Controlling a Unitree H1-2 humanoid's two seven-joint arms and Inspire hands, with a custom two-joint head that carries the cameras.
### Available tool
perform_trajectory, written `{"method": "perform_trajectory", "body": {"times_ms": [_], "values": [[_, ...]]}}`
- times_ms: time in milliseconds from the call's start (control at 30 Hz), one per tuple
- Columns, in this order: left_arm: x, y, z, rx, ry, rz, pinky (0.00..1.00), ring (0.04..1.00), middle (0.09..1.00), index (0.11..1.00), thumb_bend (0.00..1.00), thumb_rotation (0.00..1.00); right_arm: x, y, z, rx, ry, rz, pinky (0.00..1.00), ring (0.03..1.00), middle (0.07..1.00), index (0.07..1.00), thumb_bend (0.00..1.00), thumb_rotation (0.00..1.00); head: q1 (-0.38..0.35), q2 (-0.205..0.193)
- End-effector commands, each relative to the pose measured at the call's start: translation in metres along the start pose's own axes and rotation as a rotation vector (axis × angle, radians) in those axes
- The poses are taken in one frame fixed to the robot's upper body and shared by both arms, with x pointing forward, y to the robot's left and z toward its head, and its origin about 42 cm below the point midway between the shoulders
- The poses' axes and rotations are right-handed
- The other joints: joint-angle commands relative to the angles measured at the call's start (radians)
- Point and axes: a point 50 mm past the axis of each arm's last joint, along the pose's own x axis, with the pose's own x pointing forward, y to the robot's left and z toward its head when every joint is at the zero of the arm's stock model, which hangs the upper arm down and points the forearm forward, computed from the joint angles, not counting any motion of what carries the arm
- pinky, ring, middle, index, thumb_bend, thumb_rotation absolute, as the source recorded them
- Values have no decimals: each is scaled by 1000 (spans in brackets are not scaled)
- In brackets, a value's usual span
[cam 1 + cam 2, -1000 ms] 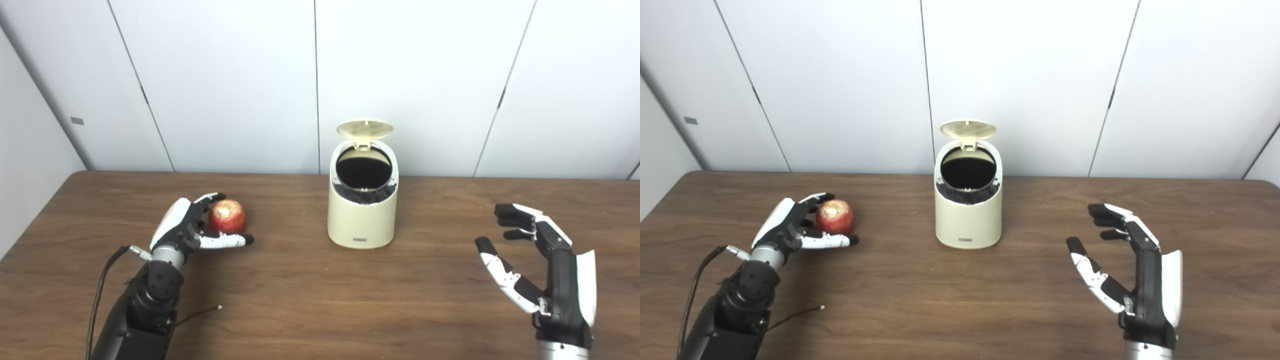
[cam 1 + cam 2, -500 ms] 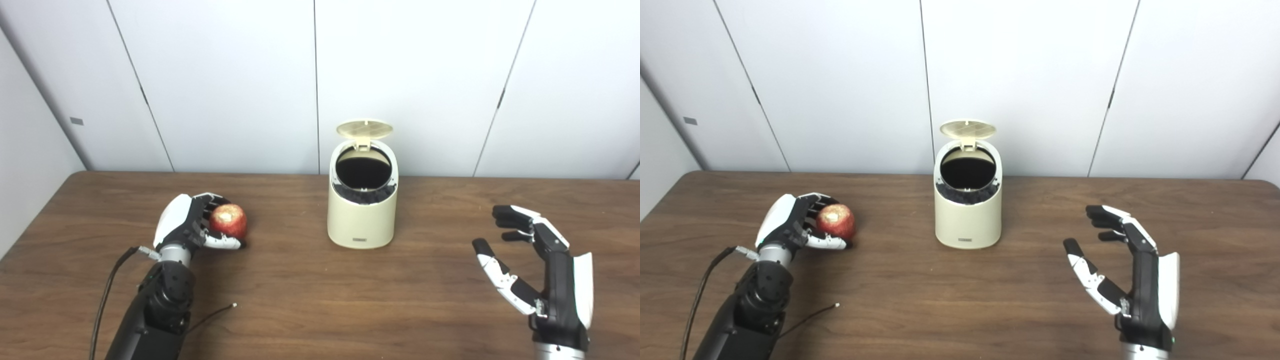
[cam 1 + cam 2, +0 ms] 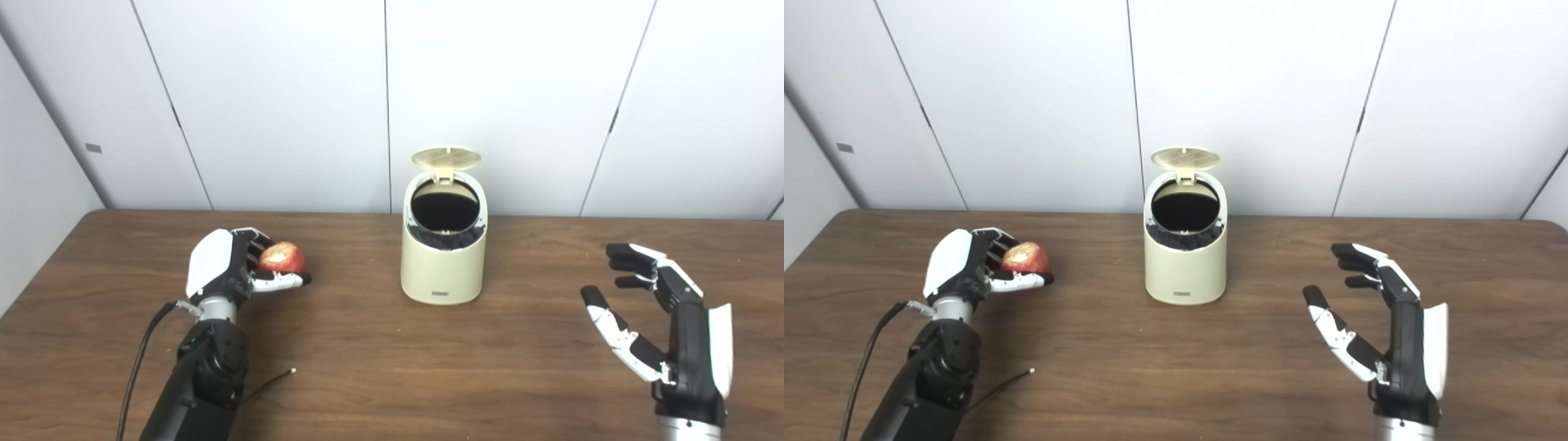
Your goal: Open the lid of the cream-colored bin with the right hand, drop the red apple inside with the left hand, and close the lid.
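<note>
The cream-colored bin (image 3: 443,263) stands upright at the middle back of the wooden table (image 3: 380,367). Its round lid (image 3: 446,158) is flipped up and back, and the dark opening faces me. To the bin's left, my left hand (image 3: 229,269) is shut on the red apple (image 3: 282,258) and holds it on the table. My right hand (image 3: 664,318) hovers open at the right, well clear of the bin, fingers spread and palm facing left.
White wall panels (image 3: 490,92) rise just behind the table's far edge. A thin black cable (image 3: 269,383) trails on the wood beside my left forearm.
My left hand closed its fingers around the apple on the table, otherwise barely moving. The right hand stayed almost still.
</note>
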Motion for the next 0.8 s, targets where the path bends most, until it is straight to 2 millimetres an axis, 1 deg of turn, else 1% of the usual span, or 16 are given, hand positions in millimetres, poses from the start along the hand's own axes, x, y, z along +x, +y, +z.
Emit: {"method": "perform_trajectory", "body": {"times_ms": [0, 200, 333, 467, 567, 700, 767], "values": [[10, 22, 16, 9, -64, 70, 362, 436, 496, 490, 505, 0, 7, -3, 13, 21, -66, -14, 562, 656, 674, 651, 267, 280, 3, 1], [7, 28, 20, -7, -86, 68, 377, 454, 499, 479, 505, 0, 6, -1, 10, 9, -61, -15, 543, 644, 663, 648, 271, 311, 3, -2], [-1, 33, 31, -52, -141, 90, 321, 435, 502, 478, 506, 0, 7, 1, 8, 1, -62, -16, 547, 648, 667, 650, 266, 290, 0, -5], [-13, 40, 49, -112, -237, 118, 337, 441, 496, 472, 505, 0, 7, 3, 7, -2, -63, -21, 550, 648, 666, 650, 261, 250, -6, -7], [-22, 46, 62, -162, -312, 138, 339, 441, 488, 477, 505, 0, 8, 6, 7, 12, -59, -24, 557, 652, 669, 650, 264, 239, -10, -11], [-39, 54, 91, -267, -453, 155, 330, 440, 486, 480, 505, 0, 9, 9, 6, -1, -63, -12, 568, 660, 677, 658, 247, 235, -16, -18], [-48, 59, 106, -299, -510, 146, 328, 434, 491, 480, 504, 0, 10, 10, 7, 1, -65, -12, 569, 661, 677, 660, 243, 188, -19, -20]]}}
